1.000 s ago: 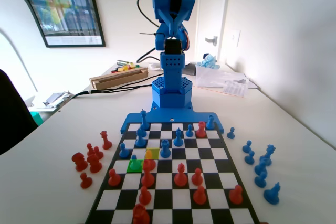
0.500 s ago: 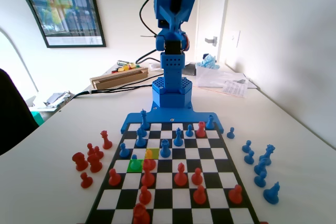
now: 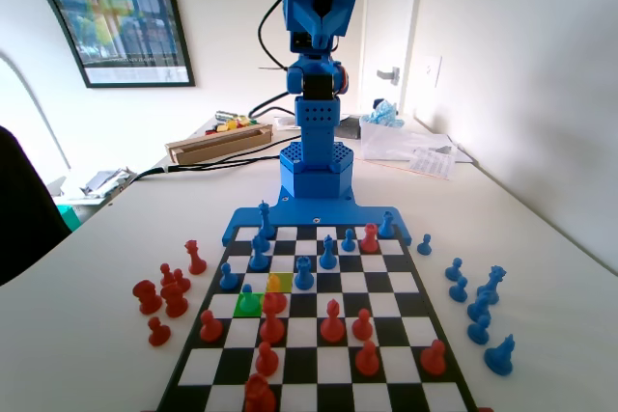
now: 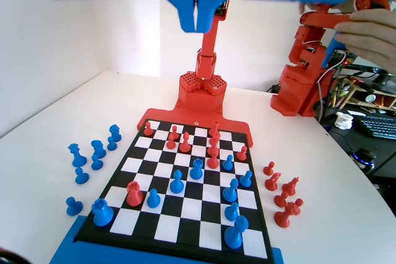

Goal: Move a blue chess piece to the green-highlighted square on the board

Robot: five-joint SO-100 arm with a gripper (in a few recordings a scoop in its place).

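Since the blue chess piece (image 3: 247,294) already stands on the green-highlighted square (image 3: 248,306) near the board (image 3: 319,373)'s left edge, the gripper (image 4: 196,21) hangs high, jaws closed and empty.

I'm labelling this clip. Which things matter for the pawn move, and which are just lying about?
Job: blue chess piece on the green-highlighted square; board; gripper, shut, raised.
Lying about: blue pieces and red pieces off the board; wooden box; papers; poster.
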